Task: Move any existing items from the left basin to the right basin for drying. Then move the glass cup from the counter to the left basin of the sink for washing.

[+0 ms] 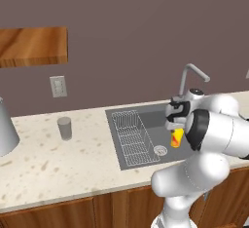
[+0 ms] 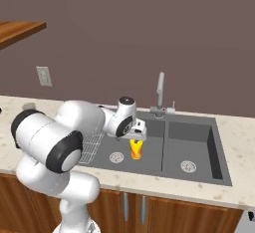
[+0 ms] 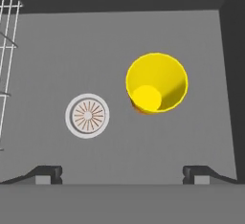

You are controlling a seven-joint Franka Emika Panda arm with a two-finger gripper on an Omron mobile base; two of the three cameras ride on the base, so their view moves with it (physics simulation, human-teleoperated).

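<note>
The sink (image 2: 199, 174) is the landmark here, a dark grey one with two compartments set in the beige speckled counter (image 1: 58, 161). The yellow cup-like item (image 3: 156, 82) with a red-orange band stands upright on the floor of the left basin (image 2: 104, 163), the wider compartment, with its open mouth facing up. It stands just beside the round drain (image 3: 87, 116) of this basin, on the side toward the wall that divides the two compartments. The wire rack (image 1: 132, 137) lies in the same basin, on the far side of the drain from the yellow item. The gripper (image 2: 137, 136) hangs above the left basin, right over the yellow item and pointing down at it. Its jaws are spread wide and nothing is between them; in the hand view the two dark fingertips (image 3: 48, 173) stand far apart and the yellow item is apart from both. The right basin (image 2: 191, 140), the narrower compartment, has its own round drain. The faucet (image 2: 160, 95) rises at the back edge of the sink. The glass cup (image 1: 64, 128) stands upright on the counter, well apart from the sink, to the left of it.
</note>
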